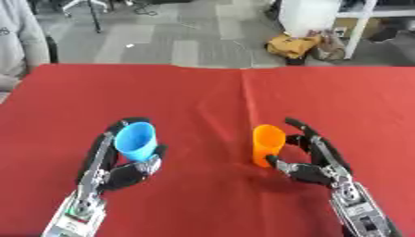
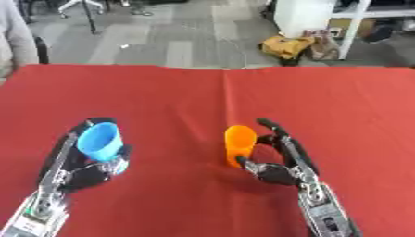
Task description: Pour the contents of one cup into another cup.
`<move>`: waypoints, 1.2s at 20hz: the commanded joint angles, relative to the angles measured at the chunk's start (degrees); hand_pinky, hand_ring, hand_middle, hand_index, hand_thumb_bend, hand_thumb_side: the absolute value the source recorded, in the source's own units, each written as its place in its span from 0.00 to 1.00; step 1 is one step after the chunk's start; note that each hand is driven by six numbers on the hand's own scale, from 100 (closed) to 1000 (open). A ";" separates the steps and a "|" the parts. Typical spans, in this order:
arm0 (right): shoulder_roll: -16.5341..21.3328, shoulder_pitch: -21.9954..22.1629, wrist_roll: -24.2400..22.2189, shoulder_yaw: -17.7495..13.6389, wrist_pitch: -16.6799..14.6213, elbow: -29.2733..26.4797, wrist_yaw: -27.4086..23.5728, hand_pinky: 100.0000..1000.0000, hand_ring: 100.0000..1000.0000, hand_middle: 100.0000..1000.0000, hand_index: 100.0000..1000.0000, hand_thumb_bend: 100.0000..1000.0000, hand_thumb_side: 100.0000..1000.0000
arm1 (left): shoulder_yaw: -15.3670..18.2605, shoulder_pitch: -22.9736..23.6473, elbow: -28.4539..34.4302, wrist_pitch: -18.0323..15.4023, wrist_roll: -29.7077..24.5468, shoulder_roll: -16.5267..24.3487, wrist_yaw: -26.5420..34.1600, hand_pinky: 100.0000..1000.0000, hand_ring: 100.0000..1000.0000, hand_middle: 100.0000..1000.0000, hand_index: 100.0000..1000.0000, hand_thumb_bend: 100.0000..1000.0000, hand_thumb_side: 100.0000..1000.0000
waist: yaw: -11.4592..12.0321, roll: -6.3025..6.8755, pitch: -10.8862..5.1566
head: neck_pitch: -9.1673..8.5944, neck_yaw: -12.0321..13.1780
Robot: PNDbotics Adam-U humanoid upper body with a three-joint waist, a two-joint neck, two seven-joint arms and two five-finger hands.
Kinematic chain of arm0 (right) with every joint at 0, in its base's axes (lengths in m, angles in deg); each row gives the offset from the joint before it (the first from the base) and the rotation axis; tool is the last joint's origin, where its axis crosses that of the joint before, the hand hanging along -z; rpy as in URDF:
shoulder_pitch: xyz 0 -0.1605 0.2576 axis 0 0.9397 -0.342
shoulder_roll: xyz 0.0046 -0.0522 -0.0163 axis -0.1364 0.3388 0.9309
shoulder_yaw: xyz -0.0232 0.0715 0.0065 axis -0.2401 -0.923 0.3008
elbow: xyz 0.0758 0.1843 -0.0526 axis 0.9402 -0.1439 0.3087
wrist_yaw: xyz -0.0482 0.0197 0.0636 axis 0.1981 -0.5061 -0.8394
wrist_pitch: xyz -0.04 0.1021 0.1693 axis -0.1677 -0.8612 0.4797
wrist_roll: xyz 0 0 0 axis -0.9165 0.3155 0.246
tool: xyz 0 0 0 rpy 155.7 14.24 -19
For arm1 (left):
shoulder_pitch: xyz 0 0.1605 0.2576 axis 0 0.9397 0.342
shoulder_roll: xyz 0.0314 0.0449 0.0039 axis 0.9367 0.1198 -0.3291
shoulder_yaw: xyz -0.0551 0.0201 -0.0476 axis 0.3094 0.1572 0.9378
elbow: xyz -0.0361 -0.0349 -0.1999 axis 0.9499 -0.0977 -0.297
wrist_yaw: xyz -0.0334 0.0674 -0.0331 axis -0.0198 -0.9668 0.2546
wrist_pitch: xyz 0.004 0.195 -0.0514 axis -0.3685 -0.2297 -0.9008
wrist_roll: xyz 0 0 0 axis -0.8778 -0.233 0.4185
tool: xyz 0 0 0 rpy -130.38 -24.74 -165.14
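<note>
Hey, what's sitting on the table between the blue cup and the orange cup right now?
Nothing: between the blue cup and the orange cup only bare red tablecloth shows, with a crease running toward the far edge, seen in both eye views.

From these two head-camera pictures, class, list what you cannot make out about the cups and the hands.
- Contents of the blue cup: its mouth shows only blurred blue in both views.
- Contents of the orange cup: the mouth is too blurred to show anything.
- Base of the blue cup: hidden by the left hand curled round it.
- Whether the right hand touches the orange cup: its fingers lie beside the cup, blurred.
</note>
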 commanded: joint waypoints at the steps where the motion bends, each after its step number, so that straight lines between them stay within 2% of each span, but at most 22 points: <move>1: 0.80 -1.48 -0.63 0.43 -0.31 0.54 0.31 0.83 0.68 0.95 0.93 0.47 0.08 | -0.07 -0.54 1.58 0.02 -0.15 0.33 0.42 0.49 0.44 0.44 0.71 0.33 0.00 | 0.08 0.02 -1.09 | -0.34 -0.18; 18: 0.50 -6.42 -3.07 2.80 -1.33 6.84 -0.48 0.81 0.67 0.93 0.93 0.46 0.08 | -0.39 -0.45 2.02 0.13 -0.33 -0.05 0.75 0.50 0.44 0.44 0.71 0.32 0.00 | 0.76 0.26 -1.37 | -0.43 -1.31; 24: 0.04 -7.92 -3.02 3.49 -1.43 9.25 -0.09 0.79 0.60 0.89 0.90 0.47 0.09 | -0.55 -0.45 2.24 0.14 -0.42 -0.20 0.86 0.50 0.44 0.44 0.71 0.32 0.00 | 1.05 0.28 -1.44 | -0.45 -1.77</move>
